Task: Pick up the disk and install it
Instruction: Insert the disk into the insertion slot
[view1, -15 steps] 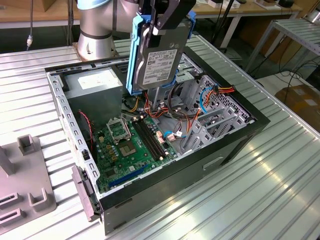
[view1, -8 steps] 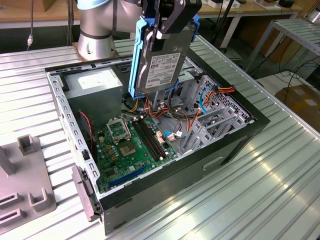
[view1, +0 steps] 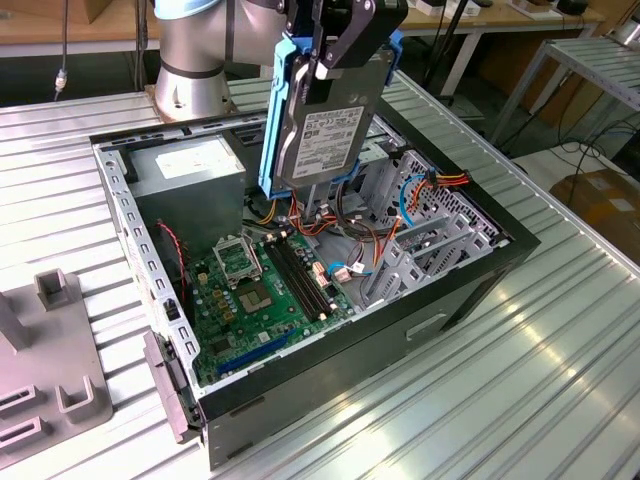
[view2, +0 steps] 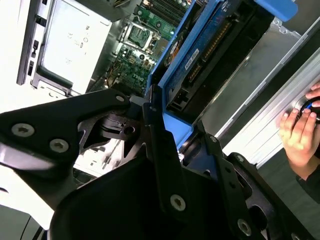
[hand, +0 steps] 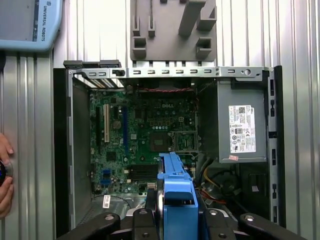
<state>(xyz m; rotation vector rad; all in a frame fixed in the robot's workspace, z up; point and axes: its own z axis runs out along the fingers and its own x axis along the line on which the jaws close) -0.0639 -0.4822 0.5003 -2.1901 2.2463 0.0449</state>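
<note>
Gripper (view1: 330, 55) pinches the disk (view1: 325, 140) by its blue carrier, hanging it on edge above the open computer case (view1: 400, 340). Loose cables (view1: 345, 225) just below it could snag or get pinched. The drive cage (view1: 425, 245) walls look tight, and the motherboard (view1: 260, 290) side offers freer room.

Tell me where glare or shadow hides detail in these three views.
Exterior view: bright glare streaks the ribbed table. Second wrist view: the power supply is washed out nearly white, while the tool gripping the disk looks almost black. First wrist view: light is even, the motherboard free of glare.
</note>
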